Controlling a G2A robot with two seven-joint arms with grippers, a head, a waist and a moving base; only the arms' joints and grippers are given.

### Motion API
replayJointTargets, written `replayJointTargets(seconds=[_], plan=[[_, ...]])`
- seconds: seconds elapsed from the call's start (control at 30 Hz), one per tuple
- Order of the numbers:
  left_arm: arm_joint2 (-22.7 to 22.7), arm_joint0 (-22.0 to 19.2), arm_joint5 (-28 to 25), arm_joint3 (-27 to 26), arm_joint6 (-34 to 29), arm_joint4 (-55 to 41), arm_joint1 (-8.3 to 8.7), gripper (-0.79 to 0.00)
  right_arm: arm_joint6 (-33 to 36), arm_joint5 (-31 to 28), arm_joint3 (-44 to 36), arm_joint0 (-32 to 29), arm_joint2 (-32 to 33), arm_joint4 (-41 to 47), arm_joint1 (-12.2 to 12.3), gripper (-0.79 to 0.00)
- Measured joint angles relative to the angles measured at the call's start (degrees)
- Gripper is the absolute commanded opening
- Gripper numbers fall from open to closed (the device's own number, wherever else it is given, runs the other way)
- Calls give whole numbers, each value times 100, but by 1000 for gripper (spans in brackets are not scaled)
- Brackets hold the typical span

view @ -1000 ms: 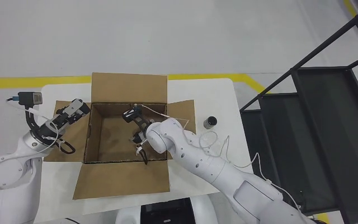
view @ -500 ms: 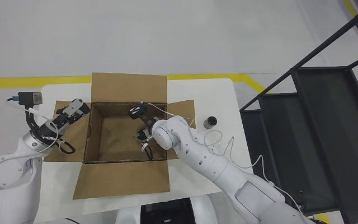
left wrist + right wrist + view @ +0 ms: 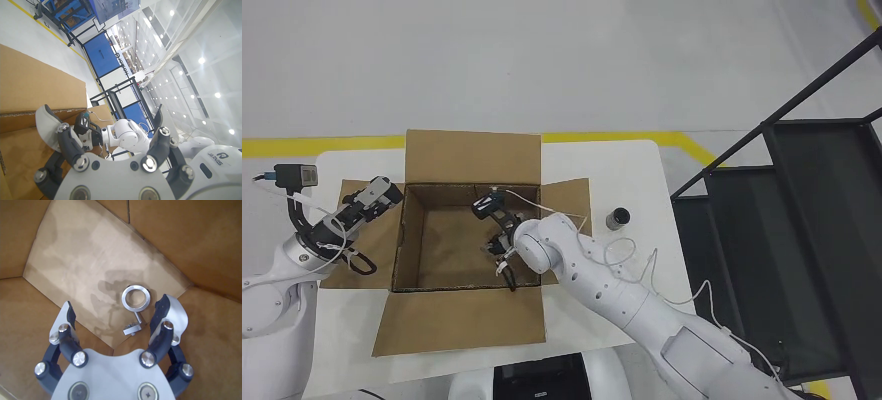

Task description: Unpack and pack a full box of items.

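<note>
Fingers (image 3: 171, 309) apart on both: right gripper (image 3: 116, 303) over ring clamp (image 3: 135, 308), screw end indistinct; left gripper (image 3: 101, 113) empty.

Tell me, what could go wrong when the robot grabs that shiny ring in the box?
The metal ring lies flat in the box, so the open right gripper might slide over it or pinch only its thin stem. It also sits near a corner, so one finger could bump the wall and shove the box.

Overhead and both wrist cameras share the box (image 3: 442, 250).
</note>
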Motion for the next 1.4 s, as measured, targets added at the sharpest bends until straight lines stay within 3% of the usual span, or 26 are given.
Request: replayJointTargets(seconds=[0.23,0.3,0.33,0.83,1.4], plan=[[0,0,0,0,0,0,0,0,-12,139,98,31,-8,-255,-19,-219],[0,0,0,0,0,0,0,0,0,192,119,40,-7,-260,-36,-357],[0,0,0,0,0,0,0,0,9,211,126,44,-5,-255,-43,-379],[0,0,0,0,0,0,0,0,352,833,327,205,-385,-1149,-205,-437],[0,0,0,0,0,0,0,0,407,1087,924,369,-641,-1581,-495,-517]])
